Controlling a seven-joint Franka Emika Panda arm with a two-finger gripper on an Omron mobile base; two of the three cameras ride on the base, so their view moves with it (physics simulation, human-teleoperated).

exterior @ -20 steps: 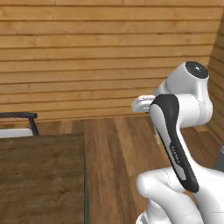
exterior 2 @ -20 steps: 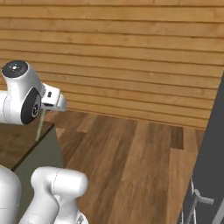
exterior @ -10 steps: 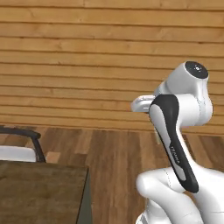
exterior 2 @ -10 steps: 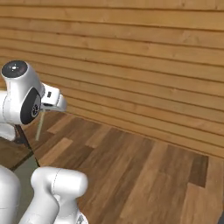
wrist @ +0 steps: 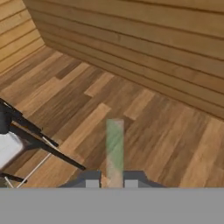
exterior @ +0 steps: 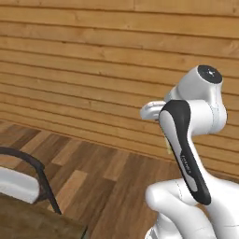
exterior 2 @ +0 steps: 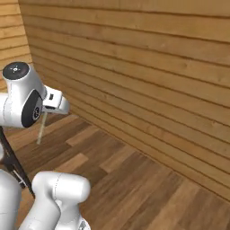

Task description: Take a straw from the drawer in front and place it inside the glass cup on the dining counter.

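My arm is folded up high above the wood floor (wrist: 166, 127). My gripper (wrist: 112, 183) is clamped on the straw (wrist: 114, 146), which sticks out ahead of it.

The arm stands folded upright, elbow high, and the gripper (wrist: 112, 183) points down at the floor (fingers closed on the straw (wrist: 114, 146)).

Wood-plank wall (exterior: 93, 70) running across the back, horizontal boards, also lying behind everything in the right base view (exterior 2: 148, 67) and hand view (wrist: 144, 39). Wood-grain plank floor (exterior: 98, 182) spreading below it in mixed light and dark boards (exterior 2: 134, 188) (wrist: 144, 127). Black-framed chair (exterior: 32, 175) with white seat sitting at lower left in the left base view; in the hand view its black frame and white seat (wrist: 17, 140) standing on the floor at left.
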